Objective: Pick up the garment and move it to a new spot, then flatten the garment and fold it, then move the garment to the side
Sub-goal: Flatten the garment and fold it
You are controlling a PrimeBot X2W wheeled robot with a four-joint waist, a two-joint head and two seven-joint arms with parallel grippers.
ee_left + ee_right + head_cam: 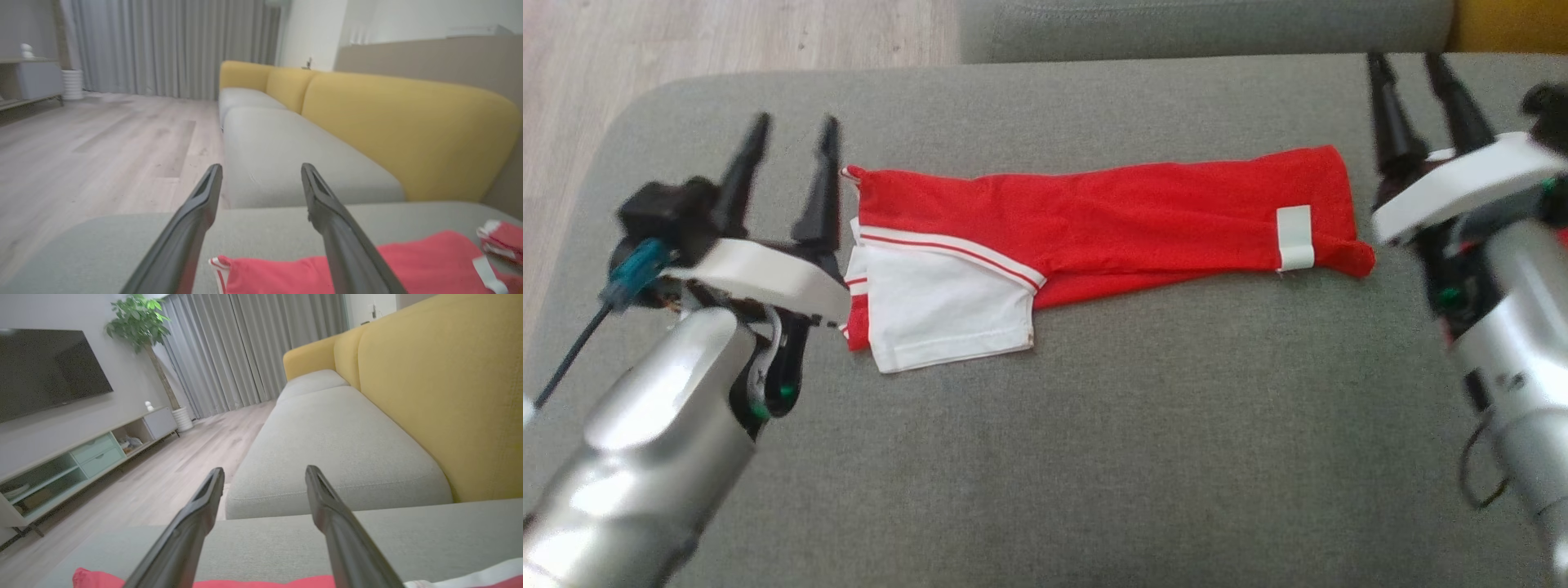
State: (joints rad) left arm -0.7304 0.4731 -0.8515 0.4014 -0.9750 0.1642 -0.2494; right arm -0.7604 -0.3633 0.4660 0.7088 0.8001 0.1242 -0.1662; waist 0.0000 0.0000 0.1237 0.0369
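Head view: red garment (1111,220) on grey cushion (1094,449); spread fingers (821,192) either side

The garment (1111,220) is red with white parts, folded into a long narrow band that lies flat across the grey cushion (1094,457), running left to right. At its left end a white panel (939,314) edged with red and white stripes juts toward the near side. A small white label (1294,237) sits near the right end, where the corner curls slightly.
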